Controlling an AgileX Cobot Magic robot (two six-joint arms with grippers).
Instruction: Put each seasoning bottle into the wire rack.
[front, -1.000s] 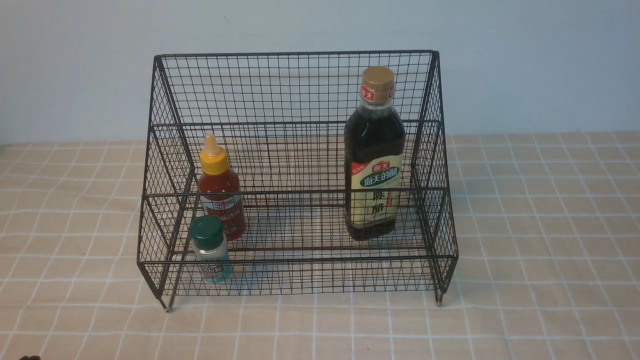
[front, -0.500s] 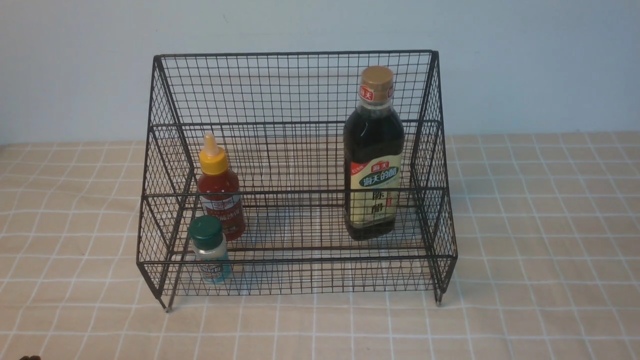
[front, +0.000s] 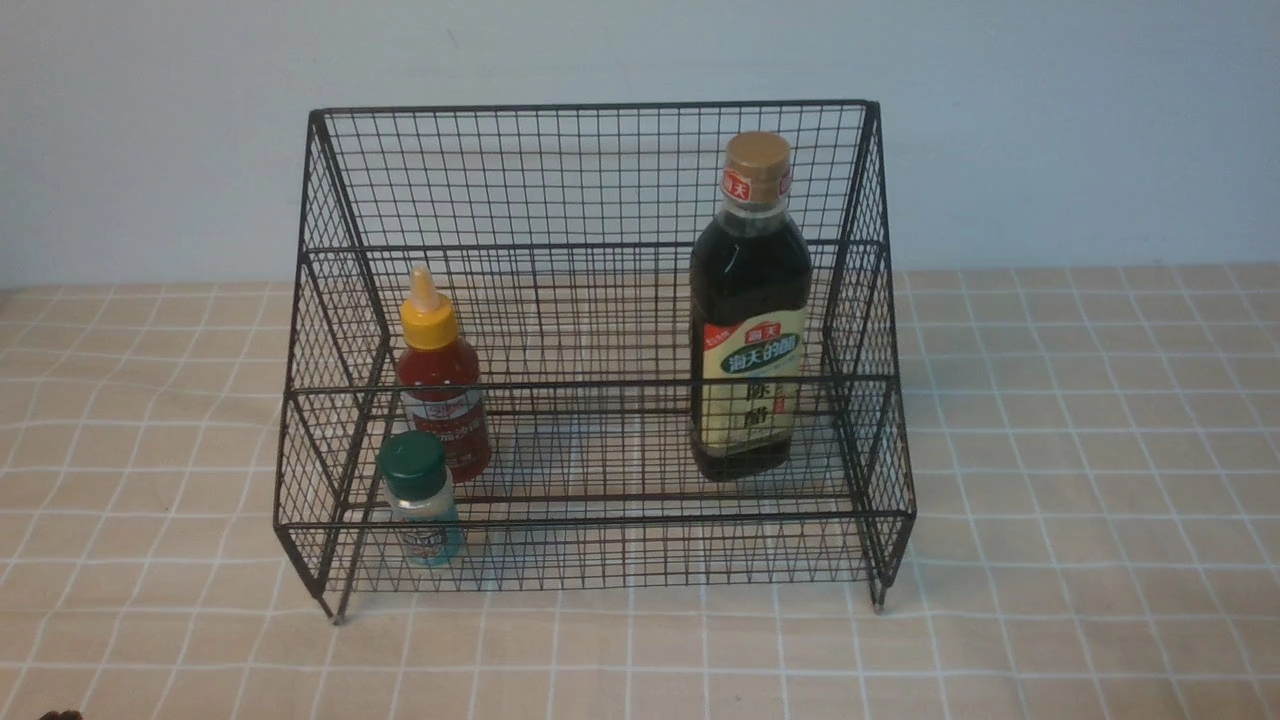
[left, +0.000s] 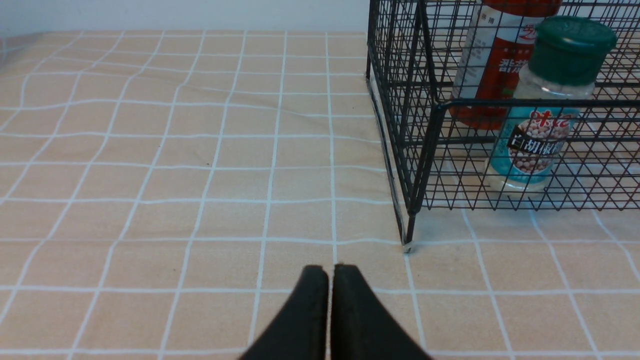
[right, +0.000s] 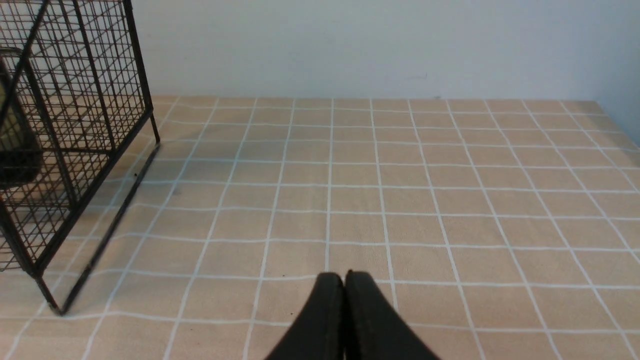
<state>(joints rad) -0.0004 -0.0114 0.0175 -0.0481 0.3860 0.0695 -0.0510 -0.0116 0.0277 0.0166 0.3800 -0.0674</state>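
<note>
Standing upright inside the rack (front: 590, 180), all three bottles are already stowed, so the task appears complete.

Handling, as judged from appearance:
- Vinegar bottle (front: 748, 310): tall, full and probably the heaviest. It looks rigid and smooth, so it may slip. Grip the body at the label, not the narrow neck.
- Sauce bottle (front: 440, 375): likely soft-walled and light. Grip it lightly at mid-body, since hard pressure could force sauce out of the nozzle.
- Shaker (front: 420, 500): small, light and stiff. Grip the clear body below the green cap.

Contents of the rack, seen from the front with 12 o'clock at the back wall:
- Upper tier: vinegar bottle at 3 o'clock, sauce bottle at 9 o'clock, well apart.
- Lower tier: shaker at 8 o'clock, just in front of the sauce bottle.
- Remaining space holds nothing.

End effectors:
- Left gripper (left: 329, 272): fingers pressed together, holding nothing, above the cloth (left: 150, 175) near the rack's front-left foot.
- Right gripper (right: 344, 280): fingers pressed together, holding nothing, over cloth off the rack's right side.
</note>
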